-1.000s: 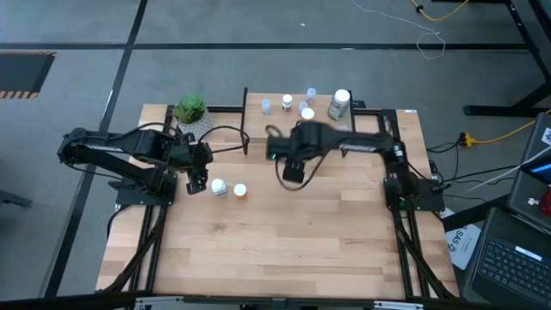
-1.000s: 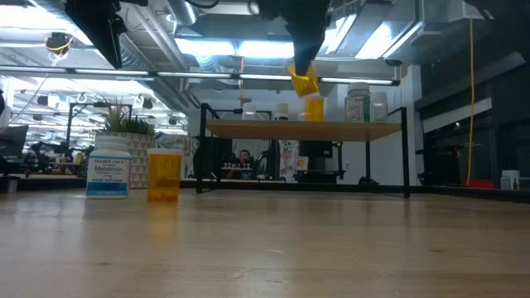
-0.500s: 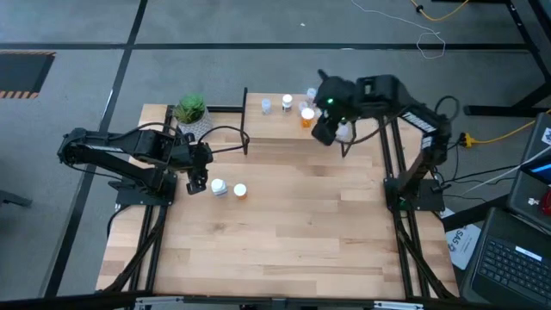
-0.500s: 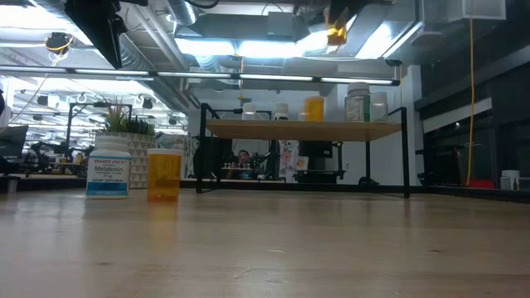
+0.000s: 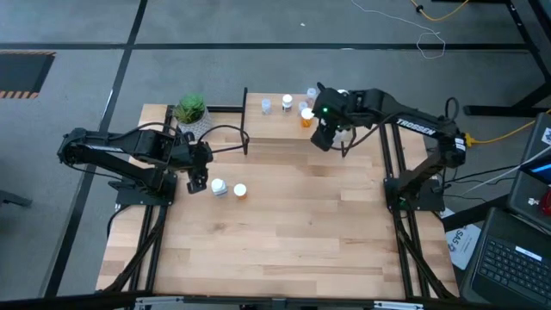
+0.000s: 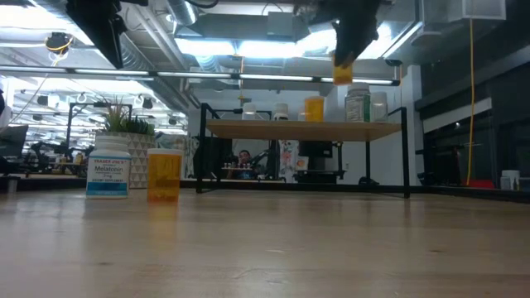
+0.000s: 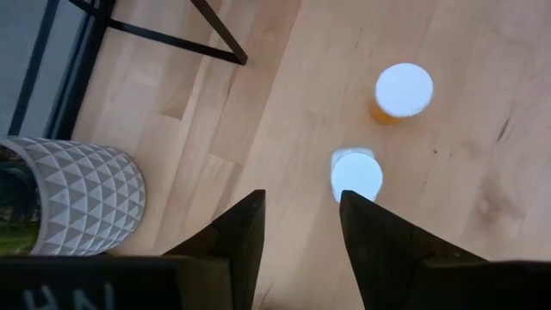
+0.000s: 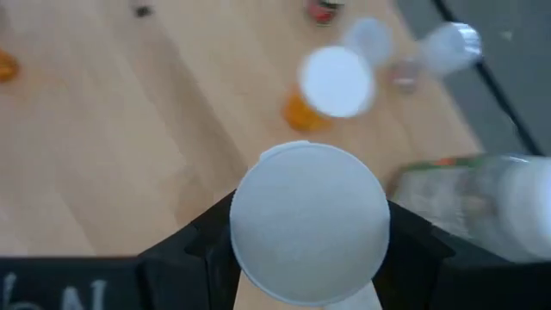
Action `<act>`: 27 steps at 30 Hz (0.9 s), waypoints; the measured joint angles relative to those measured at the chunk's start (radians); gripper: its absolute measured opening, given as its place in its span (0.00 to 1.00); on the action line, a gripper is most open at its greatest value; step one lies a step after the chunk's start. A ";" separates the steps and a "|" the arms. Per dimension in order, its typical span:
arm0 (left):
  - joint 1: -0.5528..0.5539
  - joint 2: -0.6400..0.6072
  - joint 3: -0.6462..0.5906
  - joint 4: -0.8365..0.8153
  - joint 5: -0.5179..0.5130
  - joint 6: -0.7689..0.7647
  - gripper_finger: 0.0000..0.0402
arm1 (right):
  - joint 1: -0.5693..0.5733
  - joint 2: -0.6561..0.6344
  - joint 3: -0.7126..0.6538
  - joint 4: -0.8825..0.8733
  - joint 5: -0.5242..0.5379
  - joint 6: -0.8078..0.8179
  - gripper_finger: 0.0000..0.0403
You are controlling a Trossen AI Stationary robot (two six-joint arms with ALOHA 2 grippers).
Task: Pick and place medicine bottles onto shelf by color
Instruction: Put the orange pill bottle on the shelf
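Two bottles left on the table, one orange in the R grip over the shelf

R gripper (image 5: 322, 136) is up above the shelf (image 6: 248, 129), fingers clamped on an orange bottle (image 6: 342, 74) w/ white cap (image 8: 308, 222). It hangs clear of the board, between the orange bottle (image 5: 306, 117) already standing there and the larger greenish bottle (image 6: 357, 103). Small pale bottles (image 5: 287, 104) sit further along the shelf, toward the plant (image 5: 191, 109).

L gripper (image 5: 197, 184) hovers well up at the table's left side, fingers (image 7: 239, 238) apart w/ nothing between them. Below it on the tabletop: white bottle (image 5: 219, 187), label reads Melatonin in low view, and an orange bottle (image 5: 240, 192) next to it, both upright
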 joint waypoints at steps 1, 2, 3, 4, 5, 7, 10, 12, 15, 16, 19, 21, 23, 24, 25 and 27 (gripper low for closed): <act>0.000 0.000 0.000 0.000 -0.006 -0.001 0.37 | -0.005 0.000 -0.014 0.017 -0.017 -0.007 0.49; 0.000 0.000 0.000 0.000 -0.008 -0.006 0.37 | -0.012 0.000 -0.035 0.032 -0.038 -0.015 0.49; 0.000 0.000 0.000 0.001 -0.011 -0.008 0.37 | -0.019 0.000 -0.062 0.048 -0.058 -0.017 0.49; 0.000 0.000 0.000 0.001 -0.015 -0.012 0.37 | -0.026 0.001 -0.095 0.066 -0.076 -0.020 0.49; 0.000 0.000 0.000 0.002 -0.021 -0.014 0.37 | -0.030 0.003 -0.128 0.088 -0.086 -0.023 0.49; 0.000 0.000 0.000 0.002 -0.025 -0.014 0.37 | -0.035 0.006 -0.179 0.137 -0.088 -0.026 0.49; 0.000 0.000 0.000 0.002 -0.027 -0.001 0.37 | -0.045 0.003 -0.219 0.188 -0.094 -0.031 0.49; 0.000 0.000 0.000 0.003 -0.027 -0.001 0.37 | -0.053 0.004 -0.229 0.206 -0.093 -0.035 0.49; 0.000 0.000 0.000 0.007 -0.028 -0.002 0.37 | -0.069 0.003 -0.229 0.249 -0.090 -0.050 0.49; 0.000 0.000 0.000 0.010 -0.028 -0.002 0.37 | -0.076 0.003 -0.229 0.257 -0.099 -0.049 0.49; 0.000 0.000 0.000 0.018 -0.028 -0.002 0.37 | -0.093 0.003 -0.229 0.278 -0.106 -0.034 0.49; 0.000 0.000 0.000 0.024 -0.028 -0.002 0.37 | -0.106 0.003 -0.229 0.280 -0.105 -0.020 0.50; 0.000 0.000 0.000 0.028 -0.028 -0.002 0.37 | -0.112 0.003 -0.229 0.280 -0.101 -0.011 0.53; 0.000 0.000 0.000 0.029 -0.028 -0.002 0.37 | -0.114 0.003 -0.229 0.280 -0.101 -0.002 0.55; 0.000 0.000 0.000 0.029 -0.028 -0.002 0.37 | -0.117 0.003 -0.229 0.280 -0.101 -0.001 0.57; 0.000 0.000 0.000 0.029 -0.028 -0.002 0.37 | -0.118 0.003 -0.229 0.279 -0.102 -0.001 0.61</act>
